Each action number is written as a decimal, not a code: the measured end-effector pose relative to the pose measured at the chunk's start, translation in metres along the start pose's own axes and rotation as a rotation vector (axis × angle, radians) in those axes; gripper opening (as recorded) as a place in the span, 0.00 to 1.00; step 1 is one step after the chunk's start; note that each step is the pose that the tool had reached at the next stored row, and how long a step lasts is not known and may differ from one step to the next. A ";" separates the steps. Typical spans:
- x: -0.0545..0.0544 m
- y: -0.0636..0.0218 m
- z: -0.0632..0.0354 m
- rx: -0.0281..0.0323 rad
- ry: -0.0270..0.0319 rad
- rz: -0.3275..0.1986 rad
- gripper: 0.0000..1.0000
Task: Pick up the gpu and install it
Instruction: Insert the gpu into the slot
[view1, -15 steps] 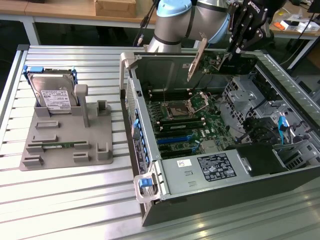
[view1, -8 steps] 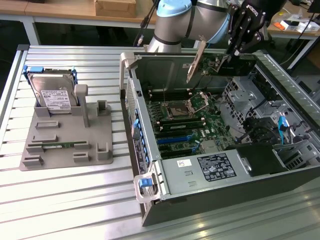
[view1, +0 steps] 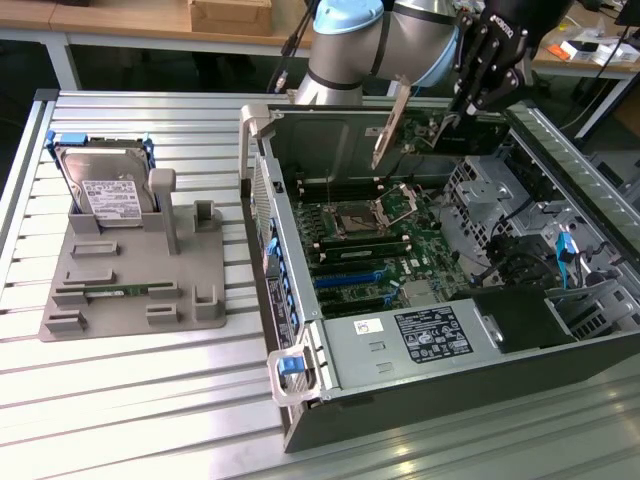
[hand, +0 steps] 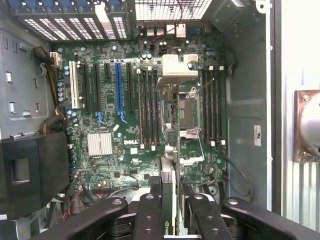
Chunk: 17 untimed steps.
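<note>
The gpu (view1: 392, 118), a thin dark card with a silver bracket strip at one end, hangs tilted above the open computer case (view1: 300, 330), over the motherboard (view1: 370, 250). My gripper (view1: 455, 115) is shut on the card's middle, with the bracket pointing to the exterior view's left. In the wrist view the gpu (hand: 169, 200) shows edge-on between my two fingers (hand: 149, 215), high over the motherboard (hand: 130, 140). The long blue expansion slot (hand: 119, 90) lies off to one side of the card, not under it.
On the exterior view's left stands a grey fixture (view1: 130, 290) holding a silver hard drive in a blue frame (view1: 105, 185) and a green memory stick (view1: 125, 291). The case holds an open processor socket (hand: 187, 115), a heatsink (hand: 100, 144) and a black shroud (view1: 520, 320).
</note>
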<state>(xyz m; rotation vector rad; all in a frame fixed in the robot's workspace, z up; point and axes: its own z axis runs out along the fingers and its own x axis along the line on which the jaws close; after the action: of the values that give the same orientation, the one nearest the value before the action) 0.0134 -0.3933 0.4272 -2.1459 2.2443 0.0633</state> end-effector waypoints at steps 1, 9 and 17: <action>0.000 0.0000 0.0004 0.0000 -0.0001 0.000 0.25; 0.000 0.0000 0.0050 -0.0002 -0.0026 -0.002 0.25; 0.000 0.0000 0.0089 -0.0004 -0.0044 -0.003 0.25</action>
<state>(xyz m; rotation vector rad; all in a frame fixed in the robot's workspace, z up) 0.0134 -0.3933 0.4183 -2.1470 2.2389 0.0683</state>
